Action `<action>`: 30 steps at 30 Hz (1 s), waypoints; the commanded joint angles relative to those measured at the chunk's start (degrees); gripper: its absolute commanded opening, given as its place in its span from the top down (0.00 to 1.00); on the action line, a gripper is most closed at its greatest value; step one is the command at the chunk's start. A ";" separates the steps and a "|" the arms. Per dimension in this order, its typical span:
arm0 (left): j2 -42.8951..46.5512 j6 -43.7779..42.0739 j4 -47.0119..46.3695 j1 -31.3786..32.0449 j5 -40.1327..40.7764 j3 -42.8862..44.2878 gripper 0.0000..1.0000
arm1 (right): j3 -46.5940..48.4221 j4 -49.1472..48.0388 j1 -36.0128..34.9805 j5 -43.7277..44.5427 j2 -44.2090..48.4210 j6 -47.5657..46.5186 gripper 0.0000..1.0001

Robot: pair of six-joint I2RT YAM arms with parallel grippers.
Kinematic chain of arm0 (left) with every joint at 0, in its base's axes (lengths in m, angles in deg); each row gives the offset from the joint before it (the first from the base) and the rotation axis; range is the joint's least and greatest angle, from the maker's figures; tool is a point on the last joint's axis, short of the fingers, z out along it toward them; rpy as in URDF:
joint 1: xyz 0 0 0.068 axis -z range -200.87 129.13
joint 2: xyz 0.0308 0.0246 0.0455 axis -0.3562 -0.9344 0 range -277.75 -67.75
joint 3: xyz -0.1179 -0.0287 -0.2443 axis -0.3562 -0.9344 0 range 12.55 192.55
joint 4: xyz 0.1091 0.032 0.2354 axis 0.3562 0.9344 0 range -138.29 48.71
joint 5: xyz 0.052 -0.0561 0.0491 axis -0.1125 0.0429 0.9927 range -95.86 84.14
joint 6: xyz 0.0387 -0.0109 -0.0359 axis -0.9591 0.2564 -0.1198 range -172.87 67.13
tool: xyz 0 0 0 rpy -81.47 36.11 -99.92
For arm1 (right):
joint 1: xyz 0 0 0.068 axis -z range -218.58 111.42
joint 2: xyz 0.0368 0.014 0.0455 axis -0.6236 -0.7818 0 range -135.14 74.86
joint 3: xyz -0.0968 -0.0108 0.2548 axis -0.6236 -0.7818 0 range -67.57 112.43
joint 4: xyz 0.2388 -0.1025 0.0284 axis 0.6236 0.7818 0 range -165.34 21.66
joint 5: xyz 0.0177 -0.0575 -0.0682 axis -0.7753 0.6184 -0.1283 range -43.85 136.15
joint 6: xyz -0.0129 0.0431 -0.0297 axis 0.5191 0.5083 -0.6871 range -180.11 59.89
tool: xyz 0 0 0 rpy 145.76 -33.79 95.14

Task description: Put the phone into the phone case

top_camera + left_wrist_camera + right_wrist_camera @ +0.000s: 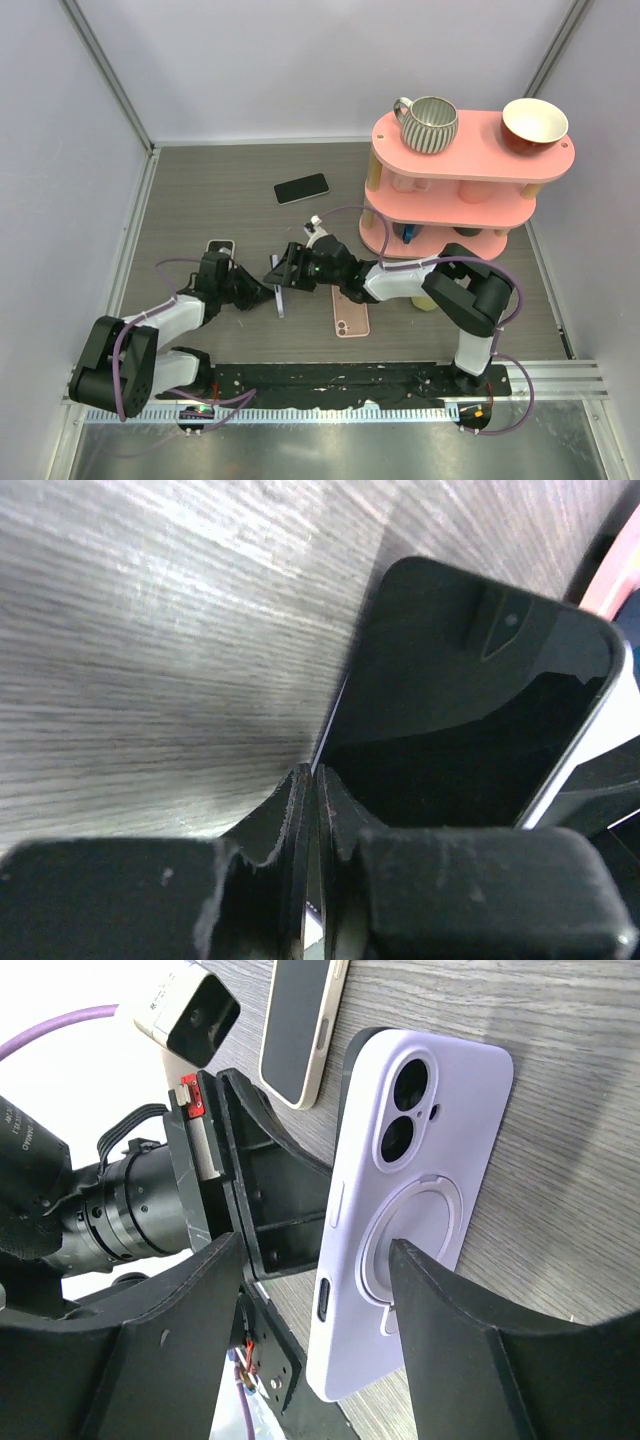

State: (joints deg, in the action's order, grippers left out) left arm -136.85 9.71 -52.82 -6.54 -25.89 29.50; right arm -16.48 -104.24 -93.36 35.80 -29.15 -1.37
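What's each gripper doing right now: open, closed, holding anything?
Left gripper: closed, pinching the edge of the phone.
Right gripper: open, straddling the lavender phone case, not clamped on it.

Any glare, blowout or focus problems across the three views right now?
Top external: even light, sharp, soft shadows only. Left wrist: bright sheen on the table grain upper left; left end effector close, dark and soft; phone screen mirrors a dark shape. Right wrist: upper-left background blown white; lilac phone case crisp, right end effector underexposed.
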 commanded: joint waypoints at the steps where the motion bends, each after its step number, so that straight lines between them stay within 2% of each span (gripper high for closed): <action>1: 0.28 0.26 0.93 0.70 -3.61 -0.08 0.90 | 1.91 2.35 -0.50 1.47 -0.85 -0.46 0.34; 9: -0.86 -0.80 1.46 0.70 -3.43 2.12 0.90 | 1.73 6.31 -0.50 1.91 -0.41 -3.72 0.34; 12: -1.12 -1.15 1.99 0.70 -3.08 2.82 0.90 | 2.17 9.11 -0.59 3.57 0.21 -4.77 0.40; 13: -1.12 -1.24 2.07 0.70 -3.08 2.91 0.90 | 2.52 10.17 -0.50 4.02 0.21 -5.30 0.48; 15: -0.95 -1.33 2.60 0.70 -2.56 3.18 0.90 | 2.79 11.85 -0.50 4.81 0.38 -6.00 0.59; 16: -0.69 -1.41 2.95 0.70 -2.38 3.52 0.90 | 2.53 11.85 -0.50 5.16 0.64 -6.18 0.69; 18: 0.28 -2.55 4.36 0.70 -1.94 4.49 0.89 | 1.56 11.86 -0.50 5.60 1.78 -6.70 0.78; 19: 0.80 -3.25 8.19 0.70 -1.59 6.41 0.88 | 1.12 11.77 -0.50 5.60 2.14 -6.97 0.85; 20: 1.33 -4.39 10.23 0.70 -0.81 7.73 0.86 | 0.42 11.51 -0.50 5.52 2.66 -7.32 0.88; 23: 5.63 -9.05 19.02 0.35 3.76 13.36 0.69 | -0.72 11.15 -0.50 4.90 5.21 -9.34 0.97; 24: 8.17 -11.50 20.86 0.00 6.12 14.68 0.55 | -1.16 9.93 -0.50 4.64 6.17 -9.78 0.99; 25: 9.67 -12.57 24.45 -0.26 7.02 17.30 0.50 | -2.47 9.14 -0.50 4.03 8.45 -10.48 0.99; 27: 13.18 -15.28 26.59 -1.67 6.86 19.51 0.40 | -3.97 6.68 -0.41 3.85 11.01 -10.92 0.99; 30: 17.49 -17.23 25.99 -3.95 0.91 21.37 0.33 | -7.84 2.04 0.03 2.18 17.07 -11.02 0.99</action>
State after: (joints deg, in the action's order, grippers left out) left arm -124.52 -1.54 -31.14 -8.18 -21.71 47.82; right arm -22.14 -91.57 -93.58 39.80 -21.32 -10.55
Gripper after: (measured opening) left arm 0.634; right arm 0.221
